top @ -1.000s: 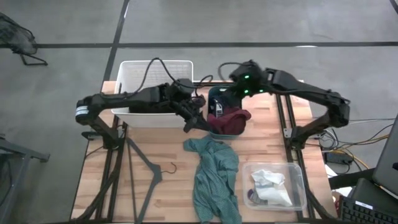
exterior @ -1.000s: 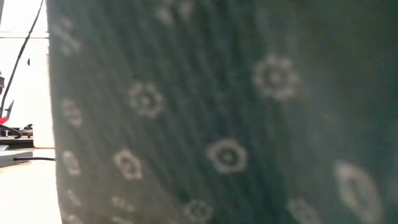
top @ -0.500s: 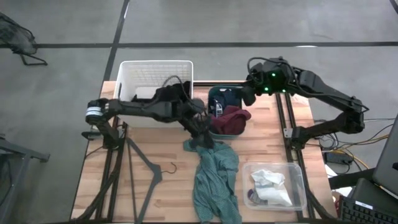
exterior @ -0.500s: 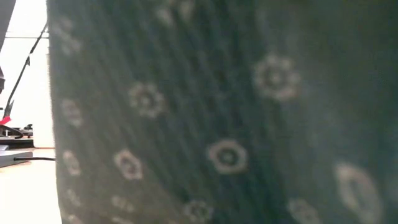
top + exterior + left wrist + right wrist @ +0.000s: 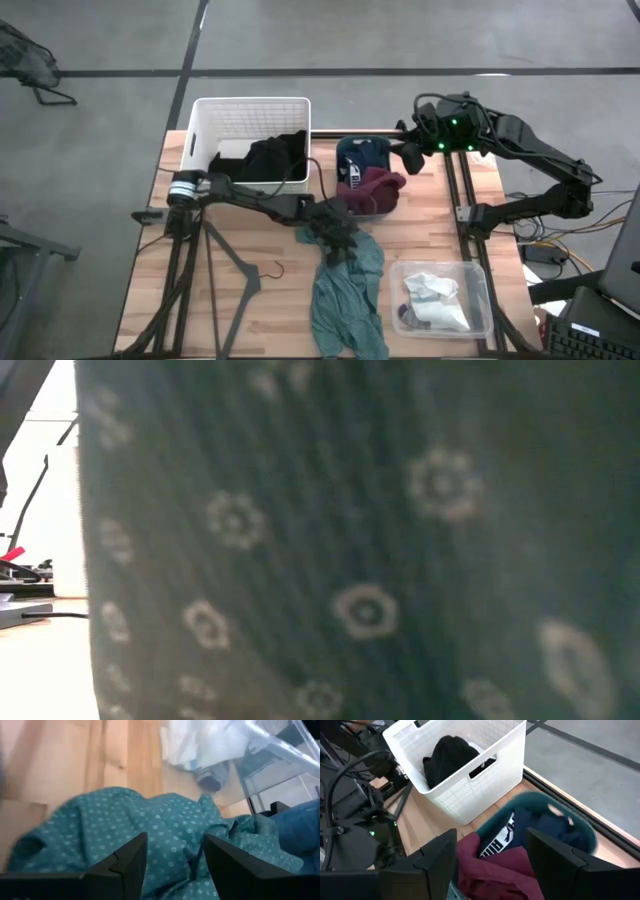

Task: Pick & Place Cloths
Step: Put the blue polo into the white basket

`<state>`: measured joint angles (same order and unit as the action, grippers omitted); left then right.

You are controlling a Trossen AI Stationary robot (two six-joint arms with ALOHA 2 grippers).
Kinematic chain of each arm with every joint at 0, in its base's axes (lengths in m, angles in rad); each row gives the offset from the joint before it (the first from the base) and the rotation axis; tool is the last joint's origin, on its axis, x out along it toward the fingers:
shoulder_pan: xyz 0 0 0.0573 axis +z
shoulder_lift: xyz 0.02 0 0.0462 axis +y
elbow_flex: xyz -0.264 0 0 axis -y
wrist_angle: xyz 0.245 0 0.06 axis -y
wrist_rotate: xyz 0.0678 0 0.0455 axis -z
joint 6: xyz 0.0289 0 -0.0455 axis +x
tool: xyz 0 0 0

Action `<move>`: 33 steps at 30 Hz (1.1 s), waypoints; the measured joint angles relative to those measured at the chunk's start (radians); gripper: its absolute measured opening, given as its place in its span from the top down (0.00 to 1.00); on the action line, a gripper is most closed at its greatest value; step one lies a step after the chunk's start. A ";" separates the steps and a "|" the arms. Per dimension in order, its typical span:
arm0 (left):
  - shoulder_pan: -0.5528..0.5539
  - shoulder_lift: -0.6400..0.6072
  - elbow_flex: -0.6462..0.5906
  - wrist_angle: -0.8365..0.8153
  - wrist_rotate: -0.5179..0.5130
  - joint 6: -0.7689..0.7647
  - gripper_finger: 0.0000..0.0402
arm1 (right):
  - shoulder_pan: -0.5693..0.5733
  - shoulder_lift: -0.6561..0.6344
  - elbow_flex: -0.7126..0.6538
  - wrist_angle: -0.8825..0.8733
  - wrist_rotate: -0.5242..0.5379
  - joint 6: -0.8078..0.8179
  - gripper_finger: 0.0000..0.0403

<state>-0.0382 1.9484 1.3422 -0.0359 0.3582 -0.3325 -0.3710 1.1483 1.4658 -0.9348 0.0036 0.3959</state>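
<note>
The left gripper (image 5: 335, 232) hovers, fingers spread, over the teal shirt (image 5: 348, 295); next, close on it. The right gripper (image 5: 410, 155) waits open, empty.

the table (image 5: 250, 310) is pale planked wood, smooth and matt. the teal green cloth (image 5: 125, 825) is soft wrinkled fabric printed with small pale rings. the white bin (image 5: 485, 775) is rigid plastic with fine mesh-textured walls; the clear bin (image 5: 478, 300) is glossy see-through plastic. the maroon cloth (image 5: 495, 867) looks soft, matt.
</note>
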 joint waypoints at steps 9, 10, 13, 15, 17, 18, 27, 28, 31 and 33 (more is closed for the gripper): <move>-0.003 0.078 -0.008 0.031 -0.001 -0.091 0.51 | 0.000 -0.001 0.000 -0.022 -0.001 -0.010 0.38; -0.003 0.072 -0.004 0.037 -0.001 -0.096 0.51 | 0.000 -0.001 0.000 -0.022 -0.001 -0.012 0.37; -0.007 0.064 -0.006 0.015 -0.020 -0.102 0.53 | 0.000 -0.001 0.000 -0.021 -0.001 -0.015 0.36; -0.006 0.063 -0.006 0.000 -0.024 -0.102 0.59 | 0.000 -0.001 0.000 -0.020 -0.001 -0.024 0.37; -0.005 0.058 0.004 -0.012 -0.024 -0.101 0.69 | 0.000 -0.001 0.000 -0.020 0.000 -0.038 0.39; -0.003 0.055 0.007 -0.011 -0.022 -0.101 0.76 | 0.000 -0.001 0.000 -0.020 0.002 -0.039 0.40; 0.018 -0.041 0.006 -0.016 0.048 -0.198 0.98 | 0.000 0.000 -0.002 -0.018 0.034 -0.049 0.47; 0.019 -0.070 0.006 -0.017 0.048 -0.200 0.98 | 0.000 0.000 -0.003 -0.018 0.034 -0.052 0.48; 0.027 -0.177 0.006 -0.042 0.038 -0.187 0.98 | 0.000 0.001 -0.004 -0.018 0.052 -0.054 0.50; 0.037 -0.260 0.013 -0.086 0.021 -0.186 0.99 | 0.000 0.001 -0.004 -0.018 0.053 -0.059 0.51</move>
<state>-0.0009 1.6885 1.3550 -0.1218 0.3794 -0.5185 -0.3714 1.1492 1.4613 -0.9527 0.0566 0.3367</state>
